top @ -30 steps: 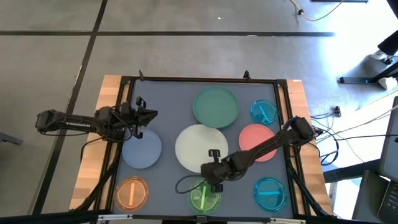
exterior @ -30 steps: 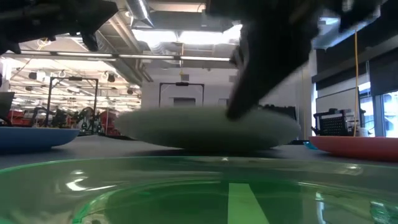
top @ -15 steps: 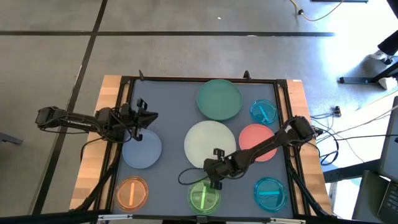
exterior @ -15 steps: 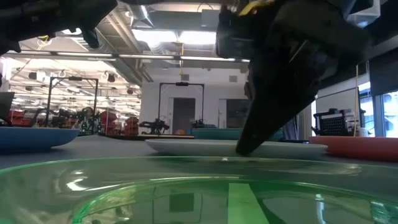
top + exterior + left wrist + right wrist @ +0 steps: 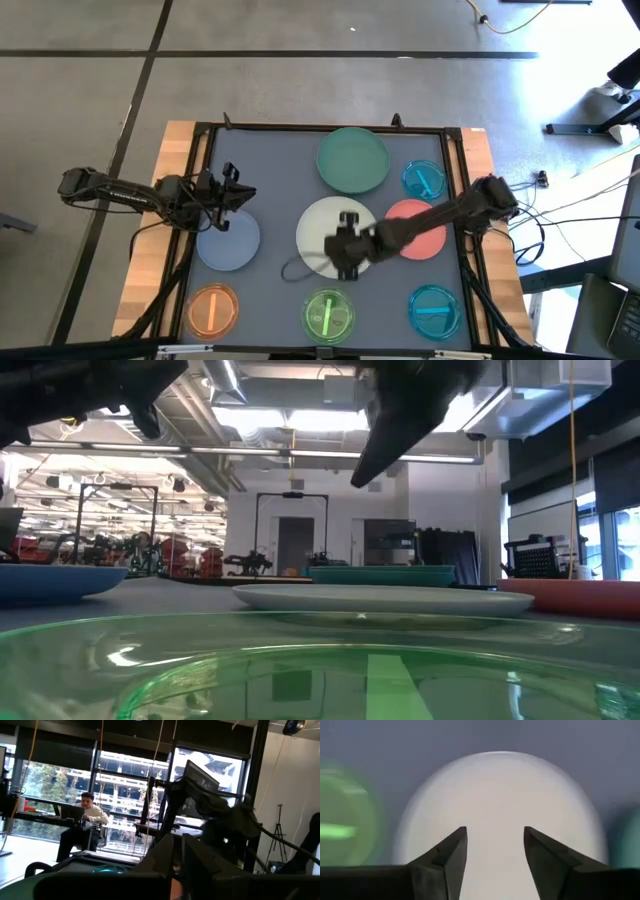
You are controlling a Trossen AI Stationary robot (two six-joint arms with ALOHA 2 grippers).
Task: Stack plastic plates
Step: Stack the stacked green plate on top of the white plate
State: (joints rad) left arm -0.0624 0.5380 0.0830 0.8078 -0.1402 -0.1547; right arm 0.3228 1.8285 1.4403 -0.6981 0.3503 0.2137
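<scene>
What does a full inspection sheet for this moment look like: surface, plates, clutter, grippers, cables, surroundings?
Surface: grey mat on a wooden table, inside a black frame.
Job's things: all plates lie single, none stacked. Large: cream-white plate at centre, green plate, salmon-pink plate, blue-grey plate. Small: orange plate, bright green plate, two cyan plates.
Clutter: nothing seen.
Grippers: right gripper open, above the cream-white plate, holding nothing; left gripper at the blue-grey plate's far edge, state unclear.
Cables: a black cable loop hangs from the right arm.
Surroundings: a seated person at a desk beyond the table.
</scene>
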